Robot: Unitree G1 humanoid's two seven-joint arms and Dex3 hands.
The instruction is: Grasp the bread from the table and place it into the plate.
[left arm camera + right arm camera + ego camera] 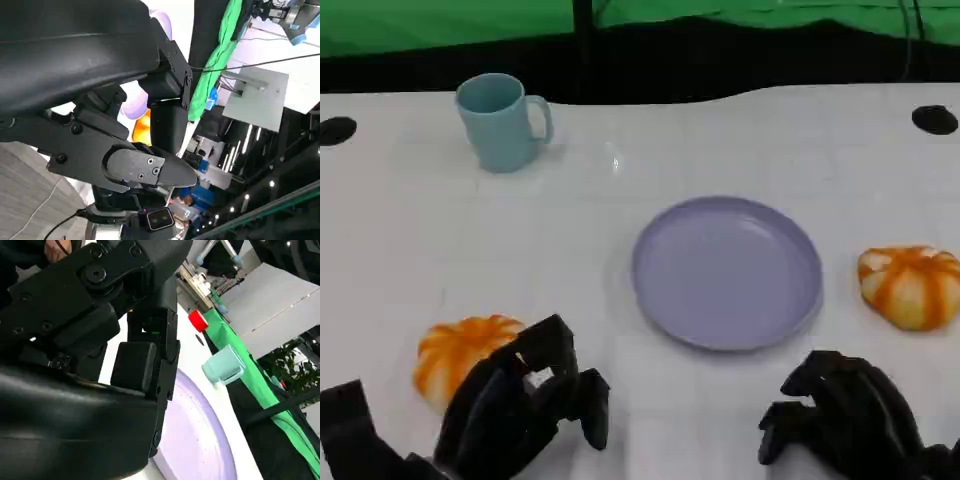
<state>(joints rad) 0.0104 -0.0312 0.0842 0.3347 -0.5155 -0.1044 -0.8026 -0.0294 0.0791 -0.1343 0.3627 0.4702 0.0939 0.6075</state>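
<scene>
Overhead, white table [410, 230], green backdrop [440, 25] behind; both hands' fingers curled, holding nothing.

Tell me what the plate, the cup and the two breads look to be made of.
Plate: probably plastic, matte lavender with a soft sheen, thin even rim. Cup: likely plastic as well, uniform pale blue, dull surface. Bread near the left hand and bread right of the plate: look like toy replicas, maybe foam or soft plastic, with saturated orange and white stripes; the material cannot be settled.
</scene>
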